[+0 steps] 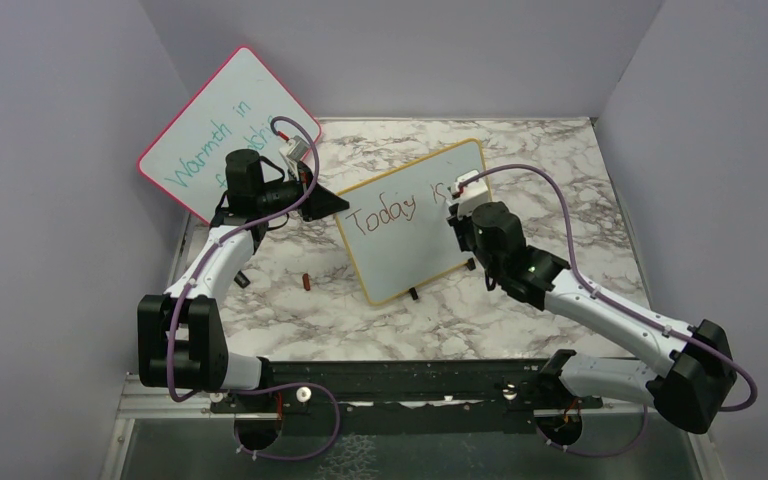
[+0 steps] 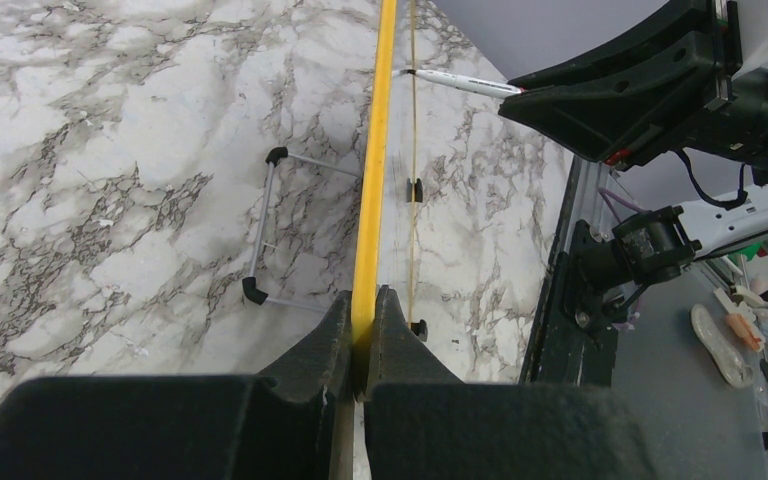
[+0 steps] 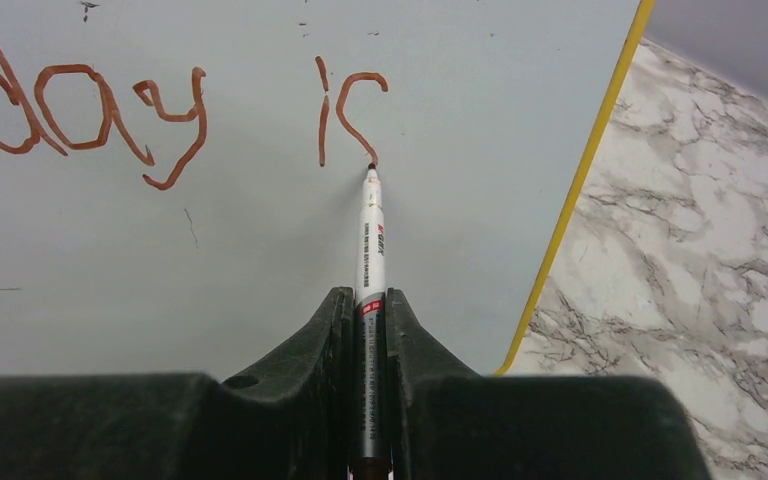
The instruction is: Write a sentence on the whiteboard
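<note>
The yellow-framed whiteboard (image 1: 415, 240) stands tilted on the marble table. It bears red-brown writing (image 1: 385, 212) reading "Today" and a partly drawn "is" (image 3: 345, 110). My left gripper (image 1: 332, 203) is shut on the board's left edge; the left wrist view shows the yellow frame (image 2: 372, 180) pinched between the fingers (image 2: 365, 315). My right gripper (image 1: 457, 205) is shut on a white marker (image 3: 369, 240). The marker's tip (image 3: 370, 168) touches the board at the lower end of the "s". The marker also shows in the left wrist view (image 2: 460, 83).
A pink-framed board (image 1: 230, 130) with teal writing leans against the back left wall. A small red-brown cap (image 1: 305, 283) lies on the table in front of the left arm. The board's wire stand (image 2: 270, 225) and black feet (image 1: 413, 294) rest on the marble.
</note>
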